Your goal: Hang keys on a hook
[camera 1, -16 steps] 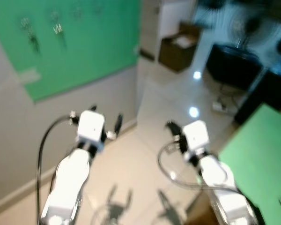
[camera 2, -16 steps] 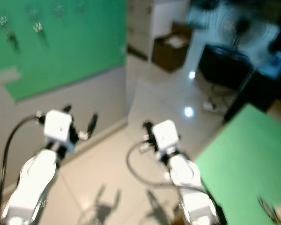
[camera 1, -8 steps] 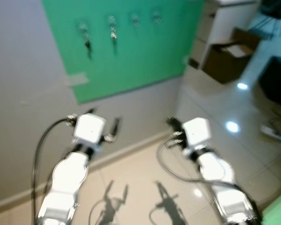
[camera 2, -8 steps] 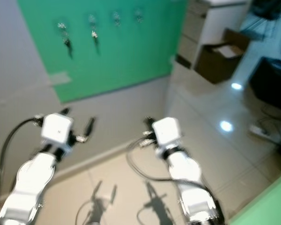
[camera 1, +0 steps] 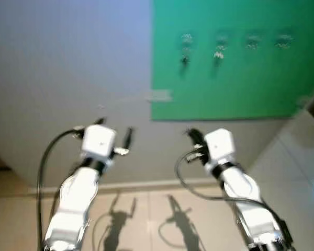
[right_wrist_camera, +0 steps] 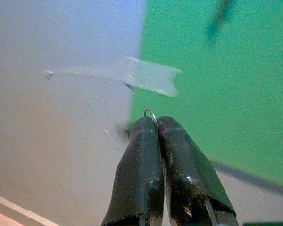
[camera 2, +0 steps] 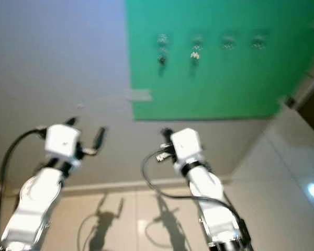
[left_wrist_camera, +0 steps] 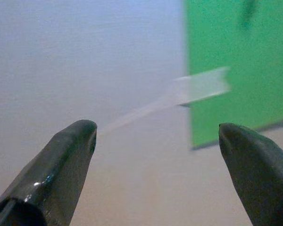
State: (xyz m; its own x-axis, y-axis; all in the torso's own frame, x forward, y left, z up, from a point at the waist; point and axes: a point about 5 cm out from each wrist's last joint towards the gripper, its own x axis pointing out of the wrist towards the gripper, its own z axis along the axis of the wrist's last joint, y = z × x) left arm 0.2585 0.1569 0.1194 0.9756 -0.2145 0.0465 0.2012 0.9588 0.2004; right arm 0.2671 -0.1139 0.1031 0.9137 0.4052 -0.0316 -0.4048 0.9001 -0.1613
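Green board (camera 1: pixel 240 78) now ahead, hooks (camera 1: pixel 253 42) centred

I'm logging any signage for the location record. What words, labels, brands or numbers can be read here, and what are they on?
None can be read.
The green board on the wall: no print visible.
The strip of tape at its edge: blank, blurred.
The grippers' white housings: no markings made out.

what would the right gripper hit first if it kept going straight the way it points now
Probably the wall: the right gripper, shut on a key ring, points near the lower left edge of the green board, about where the tape holds it. Depth is unclear, but nothing stands in between.
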